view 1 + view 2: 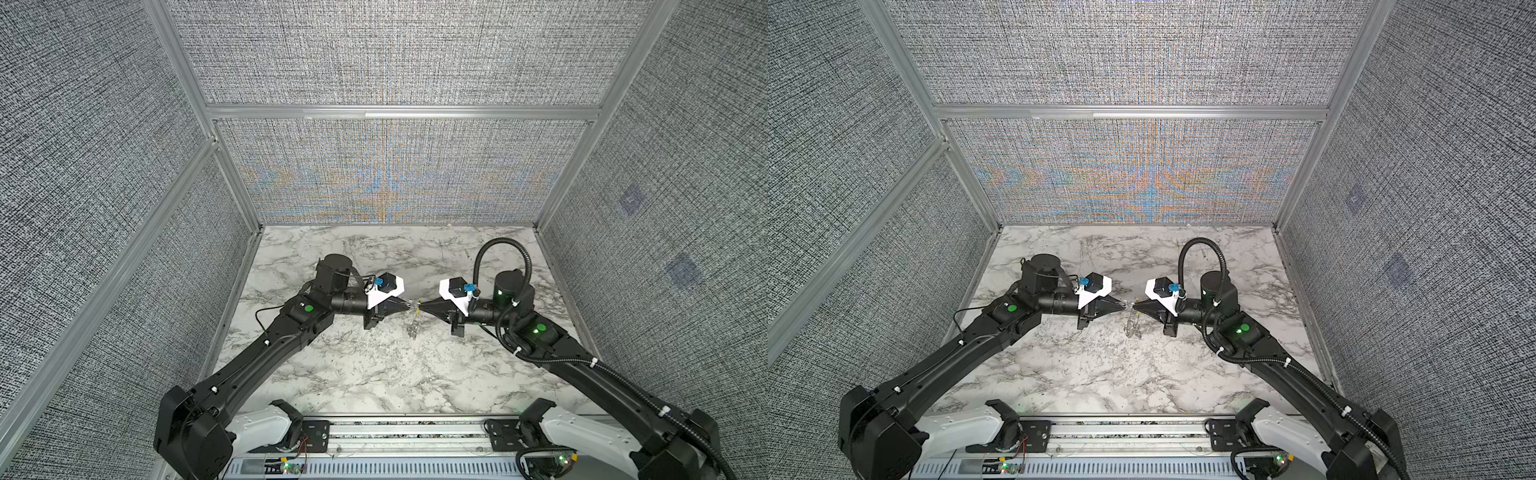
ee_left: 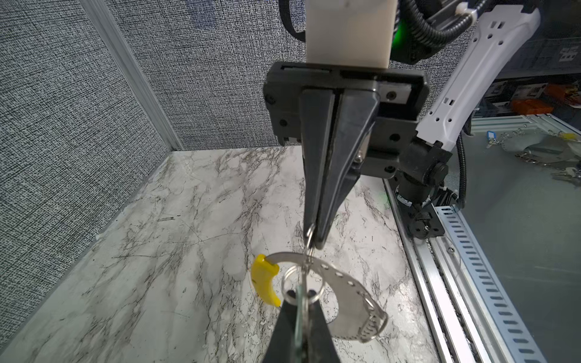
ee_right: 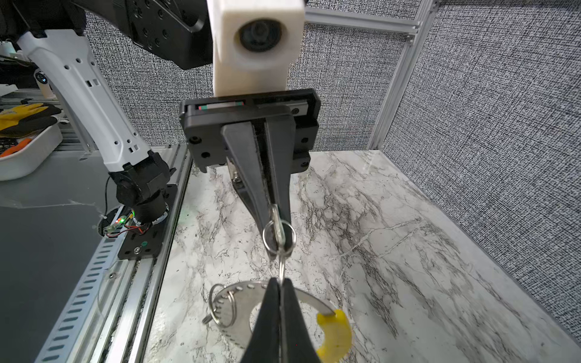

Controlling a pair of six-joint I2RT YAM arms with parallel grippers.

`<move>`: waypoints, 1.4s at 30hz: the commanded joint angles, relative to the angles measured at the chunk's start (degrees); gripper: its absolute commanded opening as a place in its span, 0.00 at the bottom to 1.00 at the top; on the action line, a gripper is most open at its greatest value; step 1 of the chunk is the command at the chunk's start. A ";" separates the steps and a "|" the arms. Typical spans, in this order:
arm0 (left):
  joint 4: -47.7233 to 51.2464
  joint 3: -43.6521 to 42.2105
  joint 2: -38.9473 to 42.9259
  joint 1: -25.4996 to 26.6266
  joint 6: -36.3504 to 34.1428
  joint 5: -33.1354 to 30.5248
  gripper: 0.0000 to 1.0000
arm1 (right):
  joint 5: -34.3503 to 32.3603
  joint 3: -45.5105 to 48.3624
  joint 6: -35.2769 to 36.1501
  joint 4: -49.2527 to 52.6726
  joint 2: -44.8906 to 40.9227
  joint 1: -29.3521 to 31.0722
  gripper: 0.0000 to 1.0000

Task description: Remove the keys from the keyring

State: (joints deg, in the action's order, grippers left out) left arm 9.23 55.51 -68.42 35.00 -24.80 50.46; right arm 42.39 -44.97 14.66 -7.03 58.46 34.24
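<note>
Both grippers meet tip to tip above the middle of the marble table. My left gripper is shut on a thin pale key seen edge-on, with a small split ring round it. My right gripper is shut on another small ring linking that one to the keyring. The keyring is a flat grey crescent with holes and a yellow sleeve. It dangles beneath both tips. No blue-headed key shows on the table.
A further split ring hangs loose on the keyring's far end. Textured grey walls close the table at the back and both sides. An aluminium rail with both arm bases runs along the front edge.
</note>
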 commanded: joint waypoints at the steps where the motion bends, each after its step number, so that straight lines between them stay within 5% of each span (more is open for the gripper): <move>1: -1.36 -0.84 -0.02 -0.09 1.12 -0.38 0.00 | 0.40 0.15 -2.04 -4.39 -0.28 0.13 0.00; 14: -8.37 -4.10 0.36 -0.02 5.90 0.80 0.13 | 1.84 -0.76 -2.62 -5.14 0.52 0.10 0.00; 21: -9.25 -4.68 2.60 -0.02 5.81 -0.62 0.32 | 2.15 -0.99 -2.70 -5.04 0.83 0.05 0.00; 42: -17.64 -5.95 4.02 1.03 10.02 0.47 0.17 | 3.55 -1.69 -2.97 -4.76 1.57 0.13 0.00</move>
State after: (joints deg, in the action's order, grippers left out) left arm -6.17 49.28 -64.23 35.92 -15.92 49.76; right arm 44.97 -46.11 12.19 -9.67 59.96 34.24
